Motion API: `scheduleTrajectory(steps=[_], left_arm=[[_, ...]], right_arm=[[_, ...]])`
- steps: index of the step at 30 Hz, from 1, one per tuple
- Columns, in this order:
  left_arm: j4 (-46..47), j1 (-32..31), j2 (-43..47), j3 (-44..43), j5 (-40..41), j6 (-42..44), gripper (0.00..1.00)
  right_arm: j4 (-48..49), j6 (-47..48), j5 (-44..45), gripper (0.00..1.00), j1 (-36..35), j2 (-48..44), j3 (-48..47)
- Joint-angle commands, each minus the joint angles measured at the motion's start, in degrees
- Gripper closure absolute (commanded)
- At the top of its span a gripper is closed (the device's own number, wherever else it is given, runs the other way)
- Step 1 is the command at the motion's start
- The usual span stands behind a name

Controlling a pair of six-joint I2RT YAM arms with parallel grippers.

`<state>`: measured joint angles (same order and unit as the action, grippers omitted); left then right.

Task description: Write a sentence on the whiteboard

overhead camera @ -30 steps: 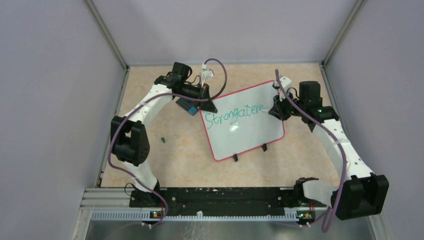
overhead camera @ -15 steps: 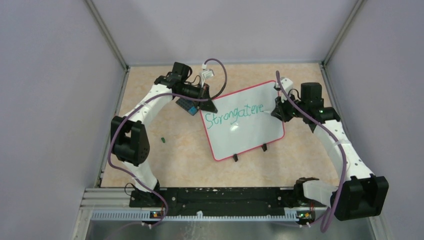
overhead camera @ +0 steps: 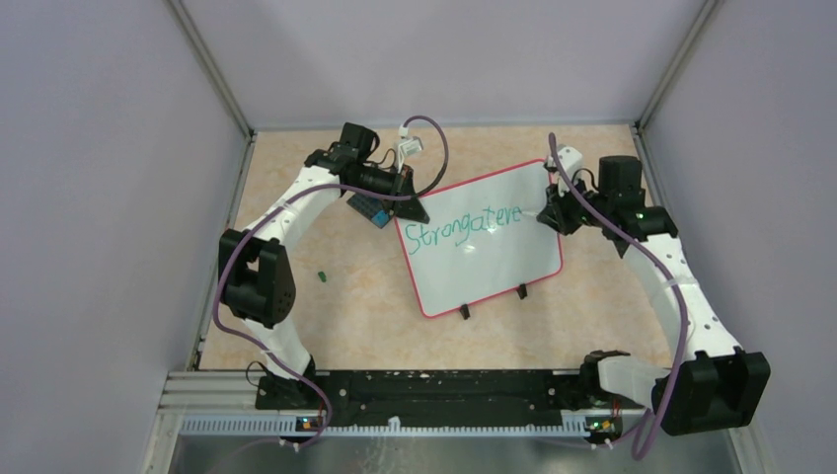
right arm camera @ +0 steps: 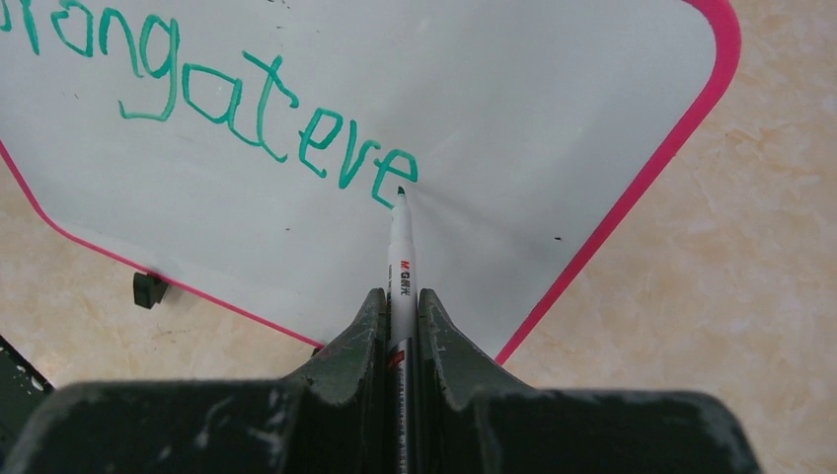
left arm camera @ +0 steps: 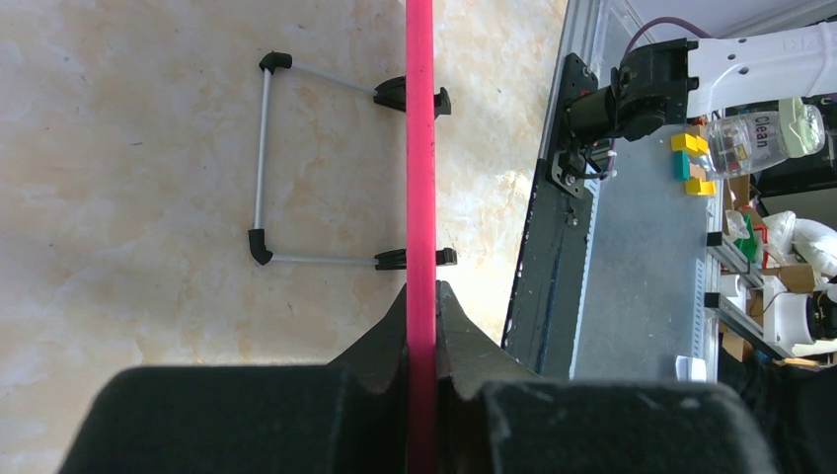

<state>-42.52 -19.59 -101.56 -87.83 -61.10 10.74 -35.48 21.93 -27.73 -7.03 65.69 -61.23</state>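
Pink-rimmed white rectangular whiteboard (overhead camera: 484, 262) stands propped on the beige table (overhead camera: 326, 311); left fingers (left arm camera: 380, 341) clamp its rim, right fingers (right arm camera: 357, 346) grip a white marker (right arm camera: 401, 247) at the last green letter (right arm camera: 393, 178). One run of letters is written; the sentence looks unfinished.

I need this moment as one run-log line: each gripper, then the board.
left gripper: shut on whiteboard edge | right gripper: shut on marker, tip at last green letter | whiteboard: one written line

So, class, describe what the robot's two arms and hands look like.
The left arm and right arm have white links with chunky black joints; a purple cable loops along each. The left hand and right hand have black, wedge-shaped fingers, the right's scuffed.
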Motion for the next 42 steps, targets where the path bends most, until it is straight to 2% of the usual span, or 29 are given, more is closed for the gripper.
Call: scheduleTrajectory(steps=[1, 22, 42], left_arm=[[-1.0, -0.7, -0.8, 0.1, 1.5, 3.5, 1.00], [-0.3, -0.7, -0.1, 0.8, 1.5, 3.5, 1.00], [-0.3, -0.7, -0.2, 0.7, 1.3, 3.6, 1.00]], right_arm=[[1.4, 0.1, -1.2, 1.00, 1.0, -0.8, -3.5], [4.2, 0.0, 2.1, 1.00, 1.3, 1.9, -2.9], [2.3, 1.2, 1.5, 1.00, 2.1, -1.5, 2.9]])
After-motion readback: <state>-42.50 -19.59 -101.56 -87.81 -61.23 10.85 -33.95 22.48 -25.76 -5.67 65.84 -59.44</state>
